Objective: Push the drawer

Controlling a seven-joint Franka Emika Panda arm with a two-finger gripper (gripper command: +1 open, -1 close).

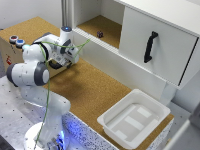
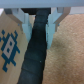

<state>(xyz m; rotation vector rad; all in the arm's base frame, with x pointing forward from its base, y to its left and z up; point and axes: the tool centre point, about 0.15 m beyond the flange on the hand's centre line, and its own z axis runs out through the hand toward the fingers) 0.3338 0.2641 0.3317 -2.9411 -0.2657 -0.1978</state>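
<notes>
With the gripper nearly closed and its fingers straddling the black handle directly ahead, the contact step appears to be in hand, and the next move likely calls for straight pressure into the drawer front just beyond.

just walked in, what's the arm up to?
The Panda arm is reaching toward the low wooden box with buttons on top, at the exterior view's left. In the wrist view its jaws are on either side of a black handle; whether they touch it is unclear. The drawer front itself is hidden behind the arm. The white tray and white cabinet sit untouched.
</notes>
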